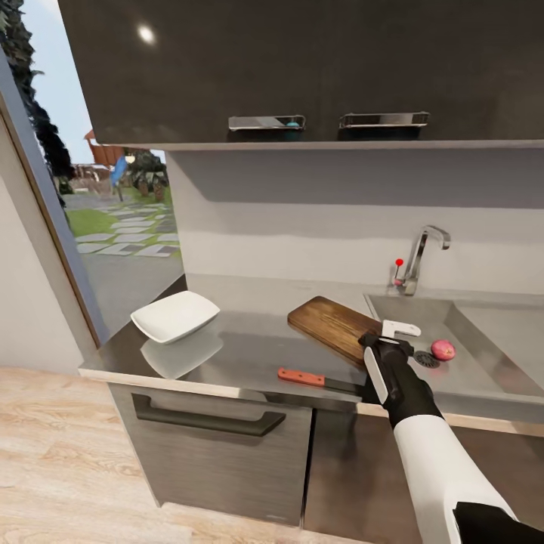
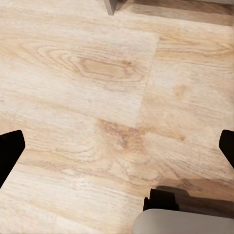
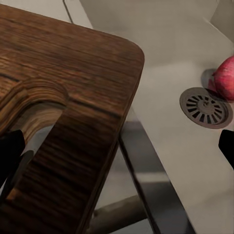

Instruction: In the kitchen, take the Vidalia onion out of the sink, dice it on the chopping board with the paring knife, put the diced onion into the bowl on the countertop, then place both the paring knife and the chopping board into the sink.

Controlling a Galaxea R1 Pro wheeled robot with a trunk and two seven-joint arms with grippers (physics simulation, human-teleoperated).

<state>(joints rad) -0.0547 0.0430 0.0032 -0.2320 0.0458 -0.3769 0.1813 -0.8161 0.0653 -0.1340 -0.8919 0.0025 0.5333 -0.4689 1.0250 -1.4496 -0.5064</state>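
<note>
The reddish-pink Vidalia onion (image 1: 443, 349) (image 3: 225, 78) lies in the sink (image 1: 483, 370) beside the round drain (image 3: 204, 106). The dark wooden chopping board (image 1: 332, 325) (image 3: 73, 97) rests on the countertop (image 1: 249, 351), its slotted end reaching over the sink's left rim. The paring knife (image 1: 310, 378), orange-red handled, lies near the counter's front edge. A white bowl (image 1: 175, 315) sits at the counter's left. My right gripper (image 1: 387, 335) (image 3: 117, 151) is open, hovering at the board's slotted end, just left of the onion. My left gripper (image 2: 117, 148) is open over the wooden floor.
A chrome tap (image 1: 423, 257) with a red knob (image 1: 399, 263) stands behind the sink. Dark wall cabinets (image 1: 302, 68) hang overhead. Below the counter is a dark cabinet with a black bar handle (image 1: 208, 419). A window lies to the left. Part of the robot's base (image 2: 185, 217) shows above the floor.
</note>
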